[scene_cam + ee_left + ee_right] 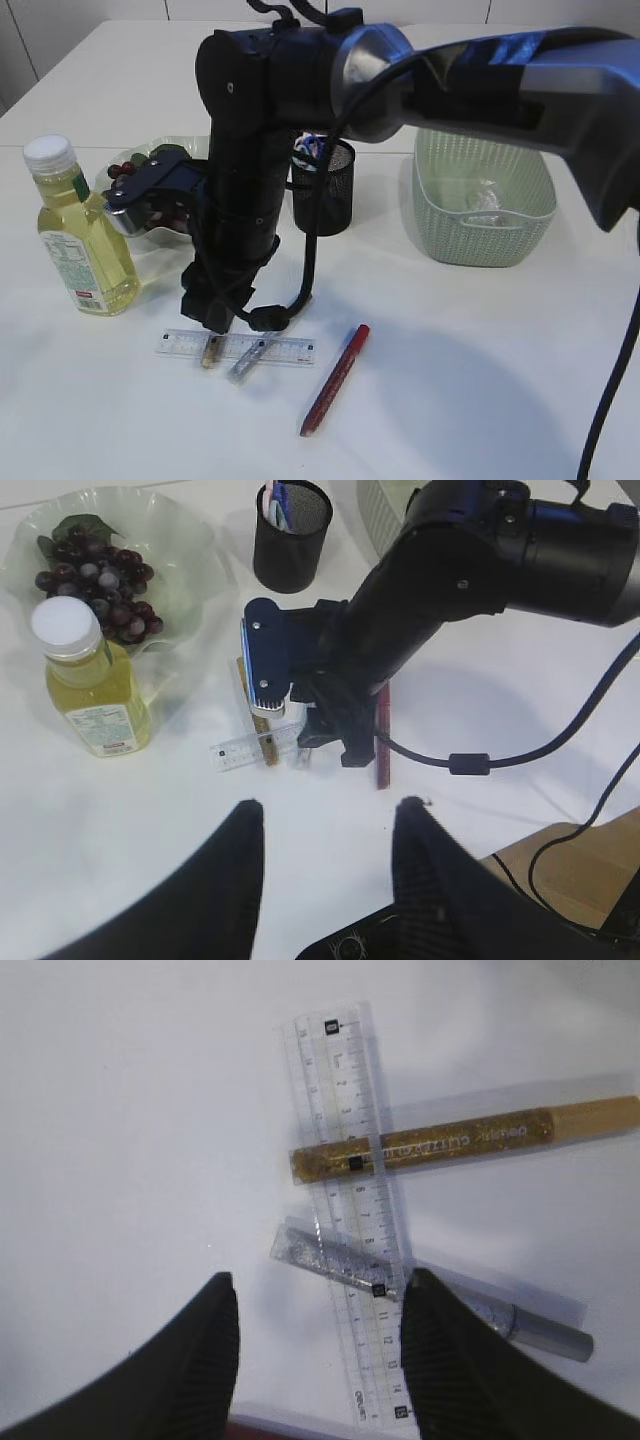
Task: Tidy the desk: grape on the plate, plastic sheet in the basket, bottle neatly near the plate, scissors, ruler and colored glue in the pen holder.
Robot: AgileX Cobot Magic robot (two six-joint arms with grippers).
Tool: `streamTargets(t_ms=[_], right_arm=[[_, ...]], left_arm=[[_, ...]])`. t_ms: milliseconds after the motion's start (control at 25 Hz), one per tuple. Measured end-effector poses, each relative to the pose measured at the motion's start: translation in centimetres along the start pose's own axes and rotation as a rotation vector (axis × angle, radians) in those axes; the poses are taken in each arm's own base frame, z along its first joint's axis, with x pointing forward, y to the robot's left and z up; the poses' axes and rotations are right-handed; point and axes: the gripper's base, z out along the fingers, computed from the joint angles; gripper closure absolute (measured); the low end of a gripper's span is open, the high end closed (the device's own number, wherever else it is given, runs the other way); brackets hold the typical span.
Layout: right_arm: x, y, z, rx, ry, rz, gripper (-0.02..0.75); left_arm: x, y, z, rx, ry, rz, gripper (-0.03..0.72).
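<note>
Right hand [318, 1335] spread above clear ruler [352, 1210] — thin, stiff, slick, flat on desk [130, 1110]; pinch long edges over glue tubes [440, 1145].

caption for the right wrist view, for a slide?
Open right gripper above clear ruler lying across gold glue pen and silver glue pen.

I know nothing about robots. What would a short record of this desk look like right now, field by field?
grapes: lying on the plate
bottle: upright beside the plate
pen holder: already has items inside
basket: holds something clear
ruler: flat on the table, lying over two glue sticks
gold glue: under the ruler
silver glue: under the ruler
red pen: loose on the table
right gripper: open, above the ruler
left gripper: open, holding nothing
</note>
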Motion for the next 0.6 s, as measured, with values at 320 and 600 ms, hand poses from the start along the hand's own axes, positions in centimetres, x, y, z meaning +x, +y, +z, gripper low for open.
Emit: streamTargets(t_ms=[320, 600], right_arm=[[0.1, -0.4, 2.6, -0.013, 0.023, 0.009, 0.321], [-0.1, -0.7, 3.4, -0.006, -0.001, 0.016, 0.321]], left_arm=[[0.0, 0.0, 0.0, 0.0, 0.0, 0.0, 0.379], [0.0, 0.0, 0.0, 0.0, 0.0, 0.0, 0.381]])
